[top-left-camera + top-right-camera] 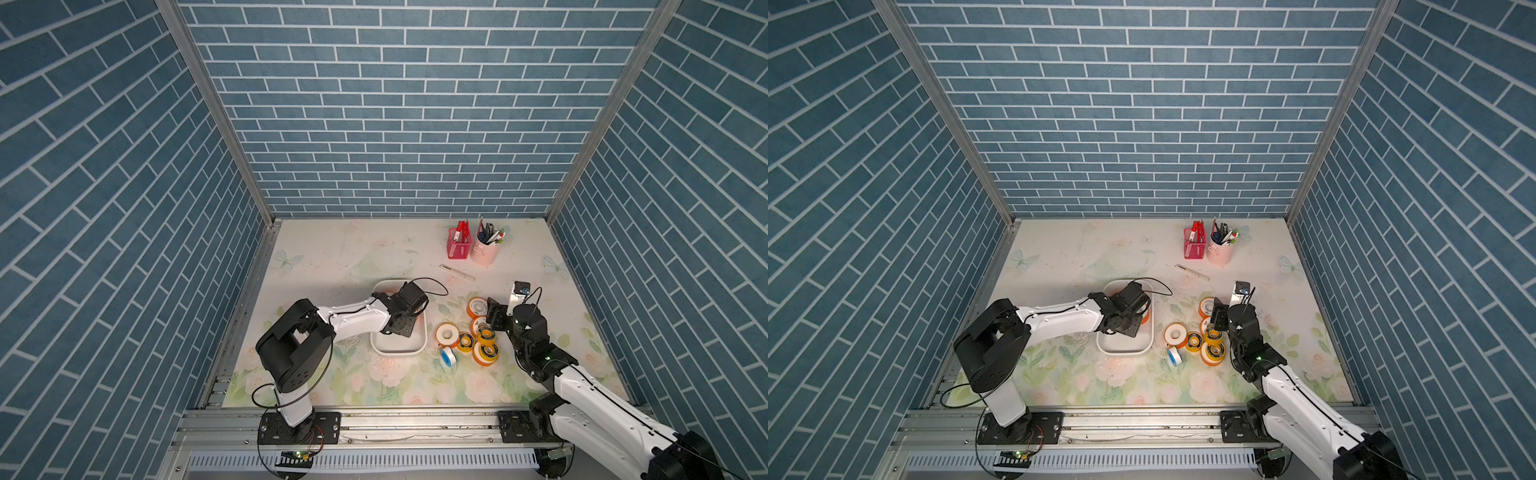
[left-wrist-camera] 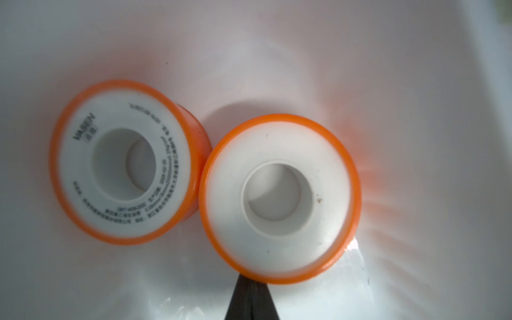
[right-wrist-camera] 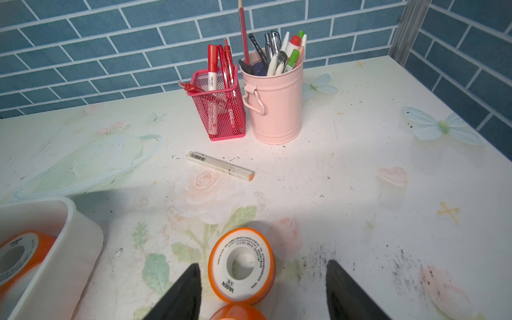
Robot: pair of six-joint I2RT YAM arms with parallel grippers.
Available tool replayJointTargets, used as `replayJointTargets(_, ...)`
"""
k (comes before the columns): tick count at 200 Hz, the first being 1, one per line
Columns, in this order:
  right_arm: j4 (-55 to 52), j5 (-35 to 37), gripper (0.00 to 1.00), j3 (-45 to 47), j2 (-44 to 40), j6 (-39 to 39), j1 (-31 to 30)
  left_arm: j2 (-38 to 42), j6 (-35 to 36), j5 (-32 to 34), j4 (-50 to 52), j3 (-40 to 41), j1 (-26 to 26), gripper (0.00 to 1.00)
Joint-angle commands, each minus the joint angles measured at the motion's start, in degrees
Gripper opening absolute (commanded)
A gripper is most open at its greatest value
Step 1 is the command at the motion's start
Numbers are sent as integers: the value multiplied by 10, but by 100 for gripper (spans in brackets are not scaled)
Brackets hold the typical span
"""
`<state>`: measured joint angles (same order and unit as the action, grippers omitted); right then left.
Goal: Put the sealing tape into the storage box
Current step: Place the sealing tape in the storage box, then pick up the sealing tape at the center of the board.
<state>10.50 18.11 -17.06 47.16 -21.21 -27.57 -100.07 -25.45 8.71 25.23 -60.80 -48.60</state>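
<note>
The storage box (image 1: 399, 352) is a shallow white tray on the floral mat. Two orange-rimmed spools of sealing tape lie inside it, a printed one (image 2: 124, 163) and a plain one (image 2: 279, 199). My left gripper (image 2: 251, 279) reaches into the box with its fingers pressed together. Their tips sit under the plain spool's rim. Several more spools lie to the right of the box, among them a large orange one (image 1: 448, 333) and a blue one (image 1: 447, 354). My right gripper (image 3: 263, 263) is open and is held well above the mat with no spool between its fingers.
A red mesh pen basket (image 1: 459, 245) and a pink pen cup (image 1: 484, 249) stand at the back right. A cream pen (image 3: 219, 166) lies loose in front of them. Blue brick walls close in three sides.
</note>
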Motion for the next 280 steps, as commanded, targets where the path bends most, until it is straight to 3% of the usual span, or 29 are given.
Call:
replayJointTargets(1,14,-23,72,-8,3,2,2,49,3,1,29,-6,3,22)
replayJointTargets(42,-63,-141,75,-101,70,20,1,142,1,19,83,-21,3,58)
replayJointTargets(89,-187,-221,77,-212,176,40,-23,266,-11,54,125,4,6,78)
replayJointTargets(136,-234,-193,83,-254,267,68,-110,357,3,59,115,68,13,84)
replayJointTargets(186,-254,-181,87,-274,323,84,-150,444,33,12,54,139,14,89)
replayJointTargets(217,-265,-171,90,-283,347,91,-171,450,37,11,50,143,14,90)
replayJointTargets(232,-273,-160,100,-290,358,96,-183,446,36,12,50,144,14,90)
replayJointTargets(280,-279,-131,100,-287,373,99,-201,444,37,12,48,146,14,91)
